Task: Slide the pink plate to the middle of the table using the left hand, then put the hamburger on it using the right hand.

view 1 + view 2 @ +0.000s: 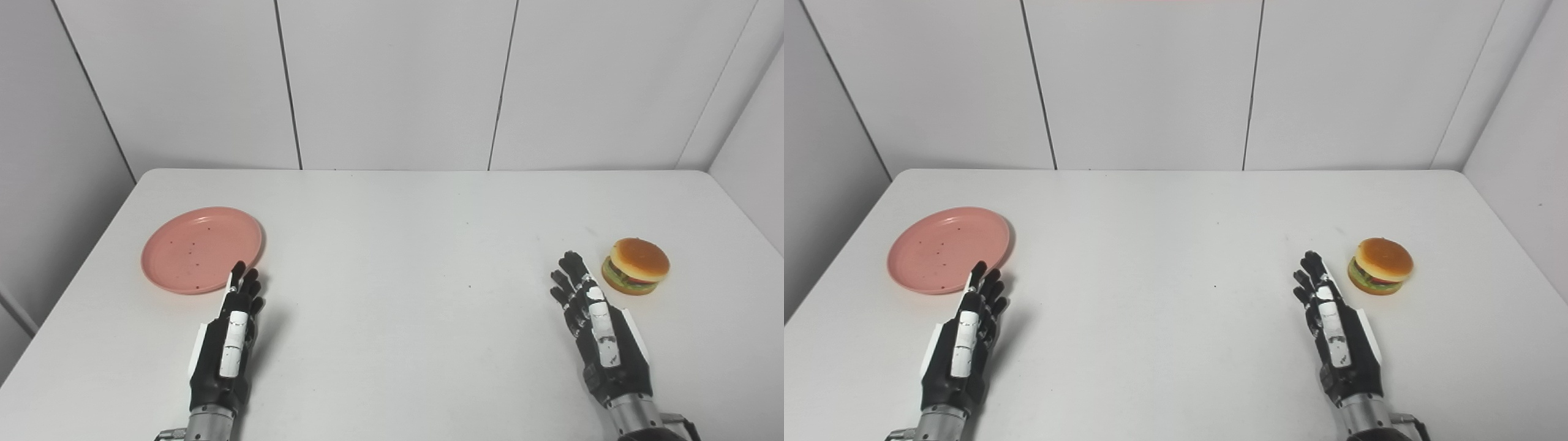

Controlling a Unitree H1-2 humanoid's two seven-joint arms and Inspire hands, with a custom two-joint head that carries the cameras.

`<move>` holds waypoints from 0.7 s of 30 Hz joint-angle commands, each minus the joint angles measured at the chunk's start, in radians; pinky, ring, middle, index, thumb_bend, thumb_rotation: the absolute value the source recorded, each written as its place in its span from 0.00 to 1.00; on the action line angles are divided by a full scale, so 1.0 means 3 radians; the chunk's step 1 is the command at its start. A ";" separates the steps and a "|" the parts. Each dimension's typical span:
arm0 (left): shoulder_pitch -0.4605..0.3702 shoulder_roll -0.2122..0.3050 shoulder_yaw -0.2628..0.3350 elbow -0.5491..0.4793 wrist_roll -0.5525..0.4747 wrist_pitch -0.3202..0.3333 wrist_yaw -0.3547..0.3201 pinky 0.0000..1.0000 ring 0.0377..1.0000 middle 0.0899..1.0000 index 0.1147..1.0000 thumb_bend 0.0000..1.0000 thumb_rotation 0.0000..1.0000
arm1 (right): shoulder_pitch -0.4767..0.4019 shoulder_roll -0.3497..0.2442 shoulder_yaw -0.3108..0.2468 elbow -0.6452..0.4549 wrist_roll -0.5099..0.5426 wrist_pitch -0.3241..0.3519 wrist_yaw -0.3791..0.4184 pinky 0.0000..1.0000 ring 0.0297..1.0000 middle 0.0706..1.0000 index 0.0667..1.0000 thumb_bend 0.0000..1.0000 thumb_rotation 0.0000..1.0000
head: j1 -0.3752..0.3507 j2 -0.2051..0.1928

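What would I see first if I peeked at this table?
A pink plate lies far left on the white table, and a toy hamburger sits far right. Two black robot hands rest open: the left hand just below the plate, the right hand beside the hamburger.

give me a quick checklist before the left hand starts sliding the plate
1. Left hand open, holding nothing: ok.
2. Fingertips at the near right rim of the plate: ok; contact cannot tell.
3. Plate bare, only dark specks: ok.
4. Path to the middle of the table free: ok.
5. Right hand open, left of the hamburger, apart from it: ok.
6. Hamburger upright, off the slide path: ok.
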 commanded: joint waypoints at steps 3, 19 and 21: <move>-0.0050 0.0098 -0.0016 0.0098 -0.0027 -0.0161 -0.0089 1.00 1.00 1.00 1.00 0.87 0.88 | -0.0019 0.0024 -0.0004 0.0152 0.0011 -0.0170 0.0009 0.98 0.96 0.98 0.96 0.83 0.91 | 0.0002 -0.0002; -0.0061 0.0109 0.0011 0.0158 -0.0113 -0.0236 -0.0206 1.00 1.00 1.00 1.00 0.88 0.87 | -0.0023 0.0035 -0.0001 0.0166 -0.0008 -0.0202 -0.0011 0.99 0.97 0.98 0.97 0.82 0.91 | -0.0033 -0.0001; -0.0063 0.0110 0.0015 0.0167 -0.0105 -0.0241 -0.0210 1.00 1.00 1.00 1.00 0.88 0.87 | -0.0022 0.0036 0.0001 0.0159 -0.0003 -0.0182 -0.0009 1.00 0.97 0.98 0.97 0.82 0.91 | -0.0034 -0.0005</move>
